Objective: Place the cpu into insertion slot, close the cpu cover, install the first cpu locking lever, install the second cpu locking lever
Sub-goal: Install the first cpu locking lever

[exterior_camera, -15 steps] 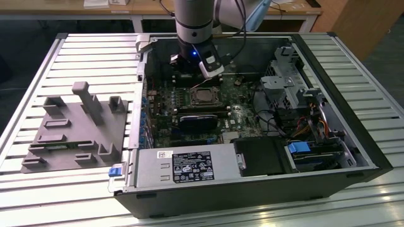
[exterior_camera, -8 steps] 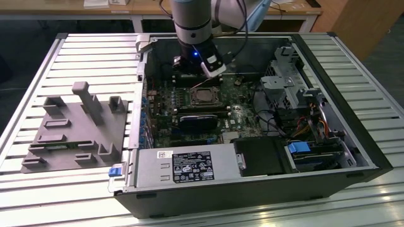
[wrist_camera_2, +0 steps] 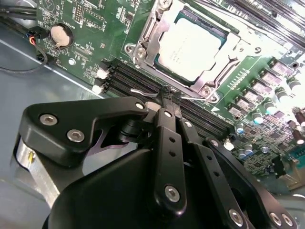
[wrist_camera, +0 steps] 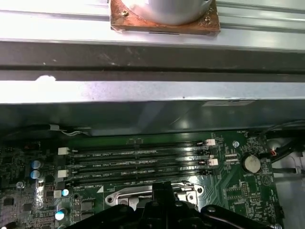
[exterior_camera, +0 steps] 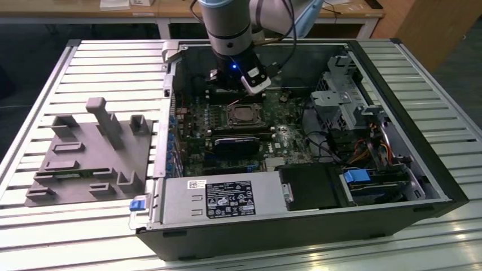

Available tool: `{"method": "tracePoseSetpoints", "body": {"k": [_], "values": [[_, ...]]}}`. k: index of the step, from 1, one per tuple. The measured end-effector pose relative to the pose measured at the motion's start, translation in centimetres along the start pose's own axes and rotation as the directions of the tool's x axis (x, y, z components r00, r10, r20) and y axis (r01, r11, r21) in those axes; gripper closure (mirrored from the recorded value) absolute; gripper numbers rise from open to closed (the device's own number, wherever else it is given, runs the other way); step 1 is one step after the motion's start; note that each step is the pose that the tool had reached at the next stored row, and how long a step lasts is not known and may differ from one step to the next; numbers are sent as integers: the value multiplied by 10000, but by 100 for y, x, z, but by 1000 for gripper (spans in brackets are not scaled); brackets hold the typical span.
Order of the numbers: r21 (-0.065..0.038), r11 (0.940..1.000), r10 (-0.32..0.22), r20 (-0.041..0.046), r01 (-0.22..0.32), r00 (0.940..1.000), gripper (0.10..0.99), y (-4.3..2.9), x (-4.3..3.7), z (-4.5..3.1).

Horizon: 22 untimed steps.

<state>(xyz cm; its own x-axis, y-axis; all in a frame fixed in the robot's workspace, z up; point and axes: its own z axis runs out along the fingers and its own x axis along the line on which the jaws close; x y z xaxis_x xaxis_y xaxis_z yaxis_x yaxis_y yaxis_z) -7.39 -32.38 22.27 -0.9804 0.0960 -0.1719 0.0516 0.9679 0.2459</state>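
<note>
The cpu (wrist_camera_2: 190,47) lies flat in the insertion slot (exterior_camera: 242,114), its silvery top showing through the window of the cpu cover (wrist_camera_2: 144,40), which is folded down around it. A thin wire locking lever (wrist_camera_2: 195,98) sticks up at a slant from the socket's corner beside the memory slots. My gripper (wrist_camera_2: 167,98) is shut, with its black fingers (wrist_camera_2: 167,143) pressed together. The tips sit right at that lever, but they do not grip it. In the exterior view the gripper (exterior_camera: 239,93) hangs just behind the socket, inside the open computer case. The first wrist view has the fingers (wrist_camera: 162,193) at the socket frame's edge.
Long black memory slots (wrist_camera: 138,160) lie between the socket and the case wall (wrist_camera: 143,90). A coin battery (wrist_camera_2: 60,34) and cables sit nearby. The power supply (exterior_camera: 218,197), a drive cage (exterior_camera: 339,96) and a grey fixture plate (exterior_camera: 90,152) on the slatted table surround the board.
</note>
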Motion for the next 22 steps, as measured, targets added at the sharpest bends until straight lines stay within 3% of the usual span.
{"method": "tracePoseSetpoints", "body": {"k": [11, 22], "values": [[-25, 10000, -39, 8, 39, 10000, 984, 35, 8, 50], [-27, 10000, -49, 5, 49, 10000, 984, 83, -34, 94]]}}
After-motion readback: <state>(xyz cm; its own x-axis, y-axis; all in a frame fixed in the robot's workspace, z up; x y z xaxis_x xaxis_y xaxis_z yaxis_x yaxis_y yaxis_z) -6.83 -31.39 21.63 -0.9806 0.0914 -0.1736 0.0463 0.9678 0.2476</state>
